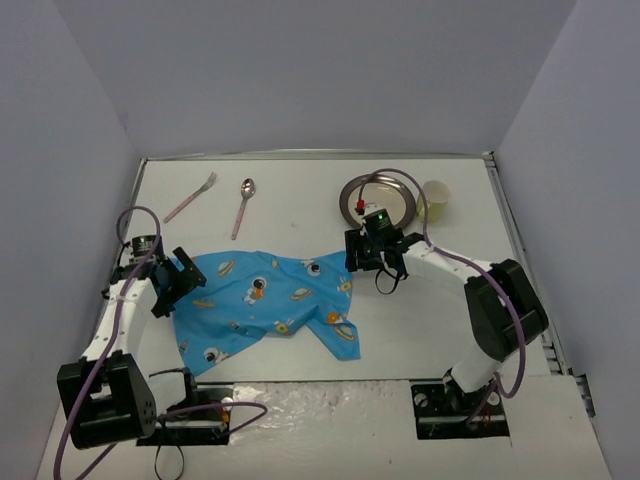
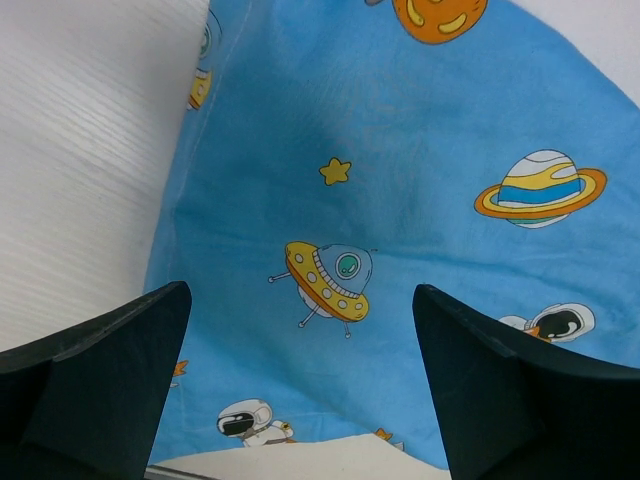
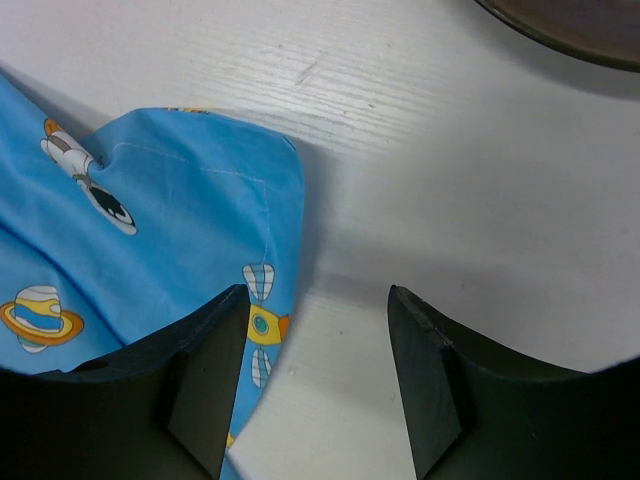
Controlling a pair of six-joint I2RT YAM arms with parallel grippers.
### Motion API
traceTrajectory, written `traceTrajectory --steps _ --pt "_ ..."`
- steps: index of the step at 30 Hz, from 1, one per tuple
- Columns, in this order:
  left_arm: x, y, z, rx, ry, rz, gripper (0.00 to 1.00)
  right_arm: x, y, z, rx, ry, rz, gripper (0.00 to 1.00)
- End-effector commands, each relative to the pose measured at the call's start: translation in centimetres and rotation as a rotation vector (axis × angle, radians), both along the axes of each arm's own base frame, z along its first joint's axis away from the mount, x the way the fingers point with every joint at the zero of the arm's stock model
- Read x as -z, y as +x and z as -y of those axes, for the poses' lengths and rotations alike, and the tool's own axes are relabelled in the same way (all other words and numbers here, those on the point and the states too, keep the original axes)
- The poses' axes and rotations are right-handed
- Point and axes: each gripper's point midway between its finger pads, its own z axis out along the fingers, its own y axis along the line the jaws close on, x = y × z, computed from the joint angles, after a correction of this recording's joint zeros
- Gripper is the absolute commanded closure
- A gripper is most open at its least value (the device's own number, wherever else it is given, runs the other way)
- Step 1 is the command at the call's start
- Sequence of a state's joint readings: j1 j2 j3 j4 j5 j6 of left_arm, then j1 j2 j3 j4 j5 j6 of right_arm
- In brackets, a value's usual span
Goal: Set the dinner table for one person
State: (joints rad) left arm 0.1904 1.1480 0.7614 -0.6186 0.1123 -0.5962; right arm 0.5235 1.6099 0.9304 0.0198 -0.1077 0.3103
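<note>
My overhead view is bright and even, lit softly from above. The arms throw only faint shadows on the dinner table [image 1: 290, 175], and a mottled glare patch sits low at centre. On the left wrist view the cloth mat [image 2: 400, 150] is sharp, with a soft shadow across its upper middle, and the fingers [image 2: 100, 390] in the lower corners are near-black. On the right wrist view the mat's edge casts a soft shadow rightward; the plate [image 3: 570, 25] at upper right is dim.

right tool [image 3: 315, 380]: jaws apart, empty | blue cloth [image 3: 170, 230]: corner by one finger | plate [image 3: 570, 25]: rim at top
</note>
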Motion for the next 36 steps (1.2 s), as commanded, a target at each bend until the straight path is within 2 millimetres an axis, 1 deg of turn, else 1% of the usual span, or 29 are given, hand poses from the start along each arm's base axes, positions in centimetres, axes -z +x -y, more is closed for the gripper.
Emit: traceTrajectory --steps 1,4,7,9,10,11,13,14,17,19,21,24,27,29,32,34,36 --pt "-0.1 1.9 1.8 -0.042 -0.055 0.092 0.13 -2.0 4.2 -3.0 -0.032 0.1 0.124 0.47" --pt "1.1 1.5 2.5 -0.034 -0.049 0.062 0.17 -1.3 4.8 -3.9 -0.057 0.12 0.127 0.51" --pt "2.3 1.1 2.7 -0.056 -0.054 0.036 0.21 -0.5 5.0 -4.5 -0.076 0.137 0.118 0.56" --pt "2.9 1.0 2.6 -0.075 -0.057 0.03 0.23 0.1 5.0 -4.6 -0.078 0.132 0.11 0.62" --pt "3.2 1.0 2.6 -0.084 -0.057 0.03 0.24 0.4 5.0 -4.5 -0.078 0.128 0.107 0.7" --pt "3.5 0.8 2.5 -0.093 -0.056 0.026 0.25 0.7 5.1 -4.5 -0.075 0.123 0.105 0.81" --pt "4.1 0.5 2.3 -0.109 -0.049 0.012 0.26 0.6 5.4 -4.1 -0.07 0.109 0.117 0.98" --pt "4.5 0.3 2.3 -0.115 -0.048 0.002 0.26 0.3 5.7 -3.7 -0.054 0.091 0.13 1.0" --pt "5.2 -0.2 2.2 -0.132 -0.041 -0.018 0.27 -2.9 6.8 -2.2 -0.013 0.053 0.208 1.0" --pt "5.3 -0.4 2.0 -0.139 -0.033 -0.024 0.28 -4.8 7.2 -0.8 0.019 0.0 0.245 1.0" --pt "5.4 -0.7 1.8 -0.147 -0.023 -0.031 0.28 -7.6 7.8 0.8 0.064 -0.058 0.314 1.0" --pt "5.3 -1.1 1.8 -0.15 -0.016 -0.038 0.28 -11.5 8.3 2.6 0.116 -0.103 0.407 1.0" --pt "5.4 -1.6 1.9 -0.143 -0.016 -0.048 0.28 -13.5 8.1 3.1 0.127 -0.107 0.445 1.0" --pt "5.6 -1.9 2.0 -0.141 -0.009 -0.056 0.28 -13.8 8.0 3.6 0.139 -0.113 0.449 1.0" --pt "5.7 -2.3 1.8 -0.145 0.008 -0.068 0.28 -12.8 7.9 4.1 0.157 -0.135 0.426 1.0" --pt "5.3 -2.3 1.6 -0.139 0.018 -0.07 0.28 -12.0 7.7 5.0 0.195 -0.157 0.398 1.0" --pt "4.6 -2.2 1.5 -0.131 0.028 -0.063 0.29 -11.6 7.6 6.2 0.242 -0.181 0.384 1.0"
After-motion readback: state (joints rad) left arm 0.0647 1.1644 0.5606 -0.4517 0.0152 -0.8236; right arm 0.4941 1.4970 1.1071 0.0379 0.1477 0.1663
